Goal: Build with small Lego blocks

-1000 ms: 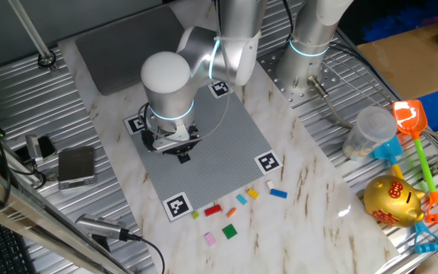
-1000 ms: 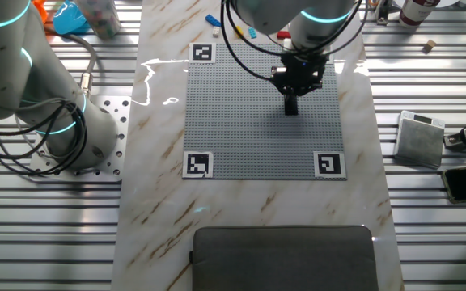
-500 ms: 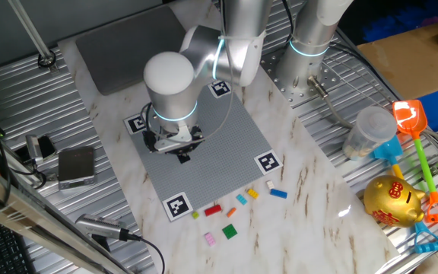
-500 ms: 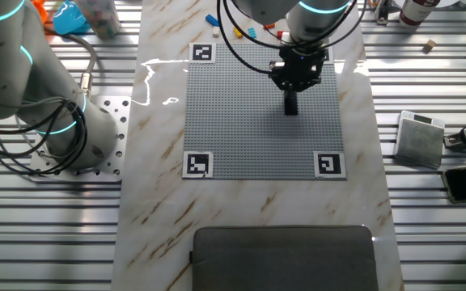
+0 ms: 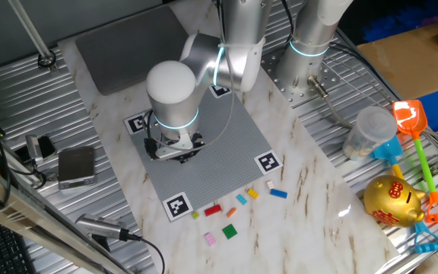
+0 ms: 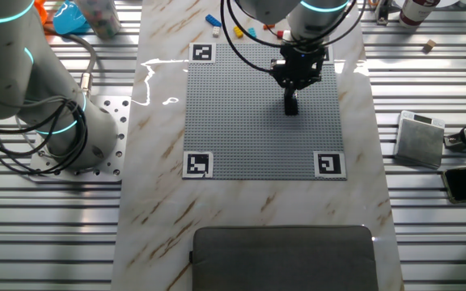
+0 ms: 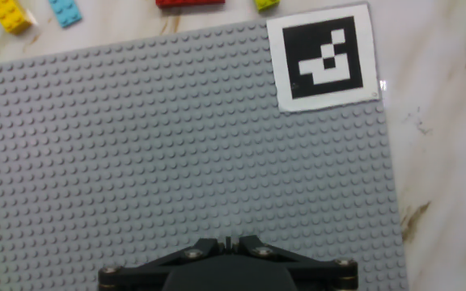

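The gripper (image 6: 292, 103) stands over the grey studded baseplate (image 6: 241, 121), fingers drawn together to a narrow point; whether a brick sits between them cannot be told. Ahead of the fingertips, beyond the plate's edge, loose small Lego blocks lie on the marble table (image 5: 310, 190): a red one (image 5: 213, 209), a green one (image 5: 230, 231), a pink one (image 5: 210, 239), a blue one (image 5: 278, 193). A black-and-white corner marker (image 7: 322, 58) lies ahead to one side.

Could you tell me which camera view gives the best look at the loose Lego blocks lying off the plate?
One fixed view: the small Lego blocks lie scattered in the open on the marble beside the grey plate. The other fixed view shows a few at the far edge, partly behind the arm. The hand view catches only four at its top edge.
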### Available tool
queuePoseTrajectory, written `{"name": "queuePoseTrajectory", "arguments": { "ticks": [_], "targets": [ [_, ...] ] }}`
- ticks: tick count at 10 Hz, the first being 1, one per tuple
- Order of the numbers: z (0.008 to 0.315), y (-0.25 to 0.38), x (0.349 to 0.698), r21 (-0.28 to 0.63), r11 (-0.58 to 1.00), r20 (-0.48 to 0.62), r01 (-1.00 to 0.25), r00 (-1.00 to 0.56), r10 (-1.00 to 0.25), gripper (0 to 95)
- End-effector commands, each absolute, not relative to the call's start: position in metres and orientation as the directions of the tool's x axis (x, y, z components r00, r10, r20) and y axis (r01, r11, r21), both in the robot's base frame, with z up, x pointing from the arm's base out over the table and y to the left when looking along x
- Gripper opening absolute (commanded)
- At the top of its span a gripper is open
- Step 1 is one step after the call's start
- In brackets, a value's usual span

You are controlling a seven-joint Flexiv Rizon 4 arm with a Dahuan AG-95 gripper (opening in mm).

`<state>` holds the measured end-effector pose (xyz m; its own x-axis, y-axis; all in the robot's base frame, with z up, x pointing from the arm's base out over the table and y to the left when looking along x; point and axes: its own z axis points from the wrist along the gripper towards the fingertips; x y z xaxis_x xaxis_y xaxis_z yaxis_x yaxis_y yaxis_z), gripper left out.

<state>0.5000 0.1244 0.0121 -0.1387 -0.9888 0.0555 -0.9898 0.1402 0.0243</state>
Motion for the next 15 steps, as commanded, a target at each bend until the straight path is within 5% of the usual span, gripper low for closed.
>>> {"name": "queuePoseTrajectory", "arguments": {
  "ticks": [1,9,15],
  "targets": [
    [0.009,0.124,0.501,0.031,0.139,0.057,-0.990,-0.138,-0.989,0.0],
    [0.022,0.107,0.497,0.022,0.129,0.057,-0.991,-0.128,-0.990,0.0],
    [0.005,0.094,0.501,0.033,0.104,0.051,-0.994,-0.103,-0.993,0.0]
  ]
}}
